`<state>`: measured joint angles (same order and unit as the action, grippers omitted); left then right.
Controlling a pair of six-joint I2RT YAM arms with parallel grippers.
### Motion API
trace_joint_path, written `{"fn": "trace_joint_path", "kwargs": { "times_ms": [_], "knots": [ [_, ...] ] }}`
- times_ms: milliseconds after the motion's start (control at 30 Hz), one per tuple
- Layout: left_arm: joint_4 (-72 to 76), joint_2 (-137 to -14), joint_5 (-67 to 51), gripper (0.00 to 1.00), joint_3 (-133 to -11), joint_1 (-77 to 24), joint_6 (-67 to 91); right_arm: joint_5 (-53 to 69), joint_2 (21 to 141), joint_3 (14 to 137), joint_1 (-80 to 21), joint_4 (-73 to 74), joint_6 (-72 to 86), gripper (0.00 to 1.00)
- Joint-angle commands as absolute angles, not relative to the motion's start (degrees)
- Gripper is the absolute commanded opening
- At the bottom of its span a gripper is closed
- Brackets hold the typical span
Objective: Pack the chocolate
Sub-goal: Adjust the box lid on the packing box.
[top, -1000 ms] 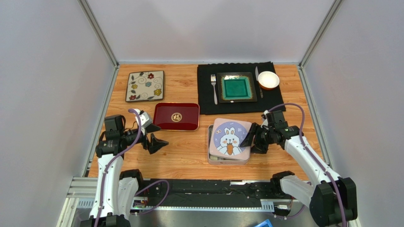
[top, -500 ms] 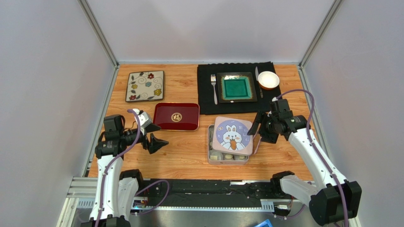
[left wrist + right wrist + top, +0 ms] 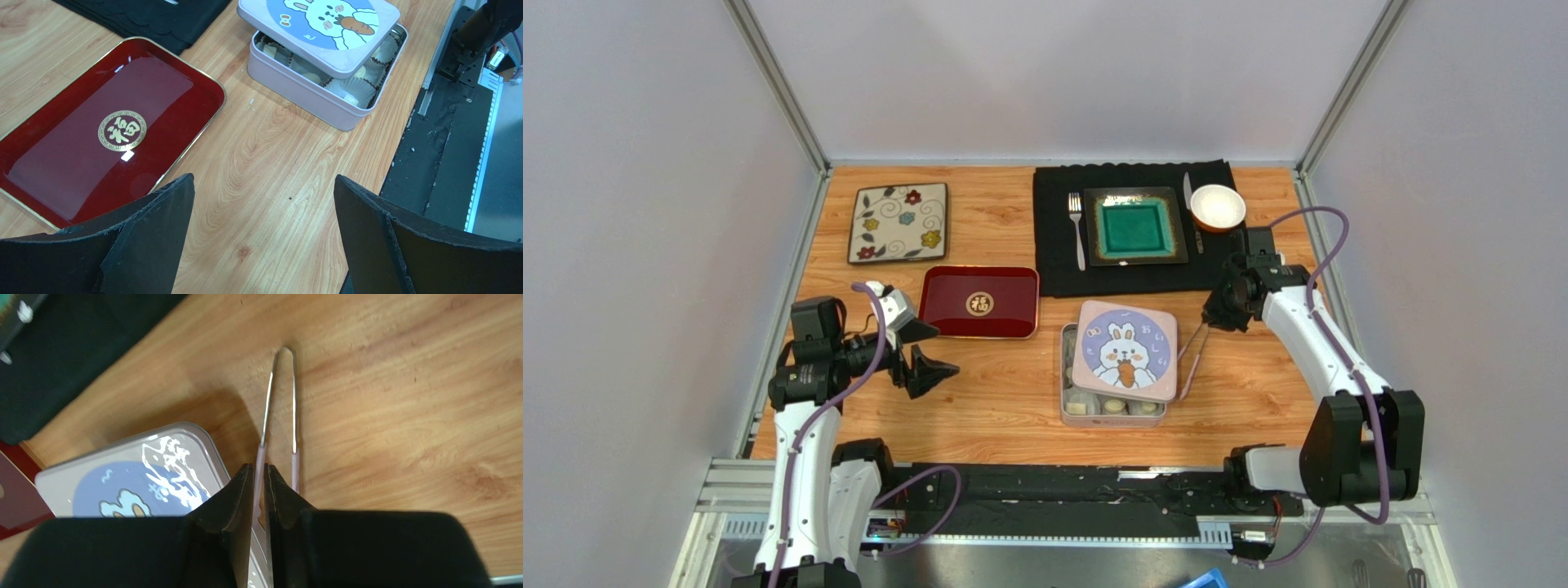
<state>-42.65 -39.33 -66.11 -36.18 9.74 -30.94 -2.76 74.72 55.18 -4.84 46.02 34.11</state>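
Cream chocolate (image 3: 1114,406) lumps sit in the tin (image 3: 1064,368) — light, soft, easily dented; I'd pinch each gently across its sides. Right gripper (image 3: 258,471) is clamped on one tongs (image 3: 296,468) leg — left gripper (image 3: 261,184) gapes wide.

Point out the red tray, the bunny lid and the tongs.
red tray (image 3: 153,92), left wrist view, bare red floor beside the emblem
bunny lid (image 3: 1124,352), top view, the rabbit's face
tongs (image 3: 295,468), right wrist view, right arm's pink sleeve
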Motion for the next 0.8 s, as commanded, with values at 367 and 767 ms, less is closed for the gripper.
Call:
{"fn": "trace_joint_path", "kwargs": {
  "times_ms": [367, 767],
  "knots": [
    [-43.0, -38.6, -66.0, 0.91, -39.7, 9.8, -31.6, 1.1, 88.2, 59.8, -5.0, 32.6, 39.0, 0.39],
    [-43.1, -38.0, -65.7, 0.92, -39.9, 9.8, -31.2, 0.5, 92.8, 61.7, -11.2, 31.7, 42.4, 0.44]
  ]
}}
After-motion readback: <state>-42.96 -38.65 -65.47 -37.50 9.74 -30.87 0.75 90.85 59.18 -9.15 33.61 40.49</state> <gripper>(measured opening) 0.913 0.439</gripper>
